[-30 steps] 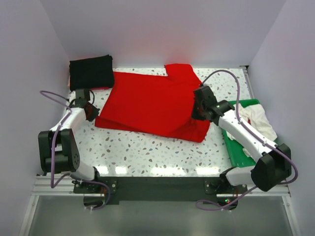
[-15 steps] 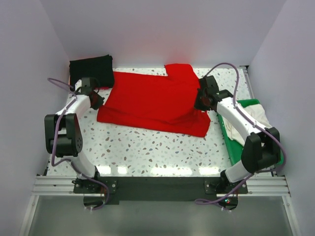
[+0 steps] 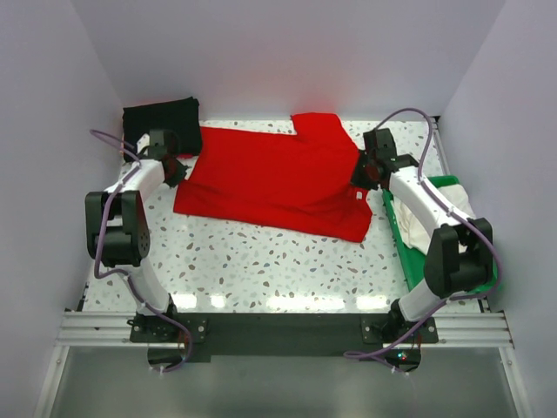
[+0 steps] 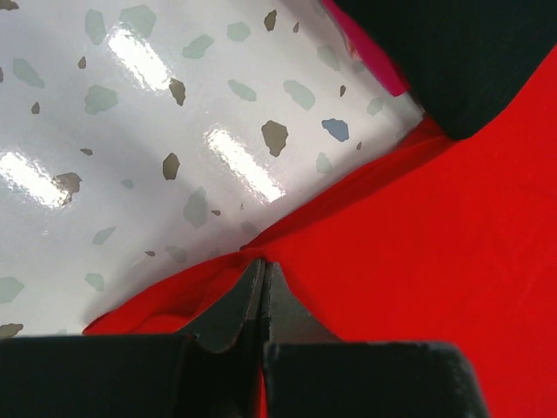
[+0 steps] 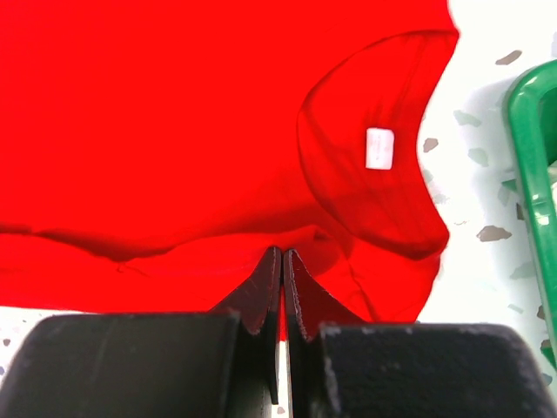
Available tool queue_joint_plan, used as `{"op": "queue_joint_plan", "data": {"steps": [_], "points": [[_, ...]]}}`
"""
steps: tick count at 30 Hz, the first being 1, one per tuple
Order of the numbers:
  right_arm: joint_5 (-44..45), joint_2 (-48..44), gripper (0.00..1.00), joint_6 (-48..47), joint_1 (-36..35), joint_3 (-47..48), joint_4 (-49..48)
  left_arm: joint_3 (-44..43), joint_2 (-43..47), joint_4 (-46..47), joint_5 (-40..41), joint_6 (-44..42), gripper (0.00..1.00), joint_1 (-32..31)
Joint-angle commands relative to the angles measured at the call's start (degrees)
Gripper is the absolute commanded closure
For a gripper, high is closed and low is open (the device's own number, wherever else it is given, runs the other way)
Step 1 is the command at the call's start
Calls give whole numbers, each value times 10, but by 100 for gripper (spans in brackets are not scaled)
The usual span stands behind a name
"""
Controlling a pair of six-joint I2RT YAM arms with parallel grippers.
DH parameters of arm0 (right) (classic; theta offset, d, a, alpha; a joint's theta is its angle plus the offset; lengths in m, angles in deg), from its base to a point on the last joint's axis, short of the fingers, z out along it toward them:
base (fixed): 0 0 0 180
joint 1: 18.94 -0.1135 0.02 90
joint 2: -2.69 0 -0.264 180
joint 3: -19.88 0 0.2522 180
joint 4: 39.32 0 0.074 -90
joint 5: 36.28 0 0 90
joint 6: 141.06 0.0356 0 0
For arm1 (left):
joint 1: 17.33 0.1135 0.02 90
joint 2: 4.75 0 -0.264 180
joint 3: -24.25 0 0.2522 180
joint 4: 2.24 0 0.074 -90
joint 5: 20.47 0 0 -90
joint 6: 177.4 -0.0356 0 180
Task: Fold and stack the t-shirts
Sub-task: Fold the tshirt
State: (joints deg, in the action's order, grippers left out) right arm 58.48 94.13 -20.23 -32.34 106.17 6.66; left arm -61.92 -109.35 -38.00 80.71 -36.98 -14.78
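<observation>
The red t-shirt (image 3: 274, 178) lies spread on the speckled table, partly folded over itself, its white neck label (image 5: 379, 148) showing near the collar. My left gripper (image 3: 177, 168) is shut on the red t-shirt's left edge (image 4: 392, 252), beside the folded black t-shirt (image 3: 161, 127) at the back left. My right gripper (image 3: 364, 171) is shut on the red t-shirt's right edge (image 5: 174, 131) near the collar. The whitish t-shirt (image 3: 439, 213) lies crumpled in the green tray (image 3: 435, 270).
The green tray stands at the right edge of the table, its rim (image 5: 531, 174) close to my right gripper. White walls enclose the table at the back and both sides. The black t-shirt's corner (image 4: 461, 61) overlaps the red cloth.
Both grippers have moved toward the back of the table, carrying the red t-shirt's near layer with them. The shirt's front edge has drawn back and the cloth lies flatter.
</observation>
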Motion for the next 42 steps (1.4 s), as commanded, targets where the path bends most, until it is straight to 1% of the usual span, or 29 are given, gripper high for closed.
{"op": "queue_joint_plan", "data": {"steps": [1,12,26,29,30,31,32,33,34,35,36,37,39,41,42], "points": [[-10,-20,100,-1,12,9,-26,-28,-3,11,19,3,100,0],[-24,-13,100,-1,32,-5,-39,-36,-17,16,17,-1,100,0],[-38,66,100,14,42,27,-61,-70,-62,40,-22,-36,100,0],[-40,81,100,18,44,34,-65,-66,-56,47,-27,-42,91,2],[-42,94,100,18,46,38,-66,-66,-54,49,-27,-44,82,4],[-44,101,99,20,48,45,-66,-65,-49,52,-27,-51,77,5],[-46,106,97,21,53,49,-68,-65,-42,51,-27,-51,71,8],[-47,115,94,21,55,55,-68,-64,-37,50,-29,-53,63,10],[-46,129,90,21,58,63,-61,-63,-31,50,-34,-55,59,13],[-46,135,79,20,64,79,-57,-55,-13,49,-34,-56,55,14],[-47,139,73,18,65,83,-53,-48,-3,48,-34,-56,51,16],[-47,139,63,13,66,88,-50,-40,9,47,-33,-52,49,17],[-47,132,53,10,65,84,-48,-4,48,46,-33,-45,48,17],[-46,112,45,7,62,65,-52,36,85,40,-25,-30,47,17],[-47,102,45,8,60,54,-54,51,97,41,-27,-23,47,17]]}}
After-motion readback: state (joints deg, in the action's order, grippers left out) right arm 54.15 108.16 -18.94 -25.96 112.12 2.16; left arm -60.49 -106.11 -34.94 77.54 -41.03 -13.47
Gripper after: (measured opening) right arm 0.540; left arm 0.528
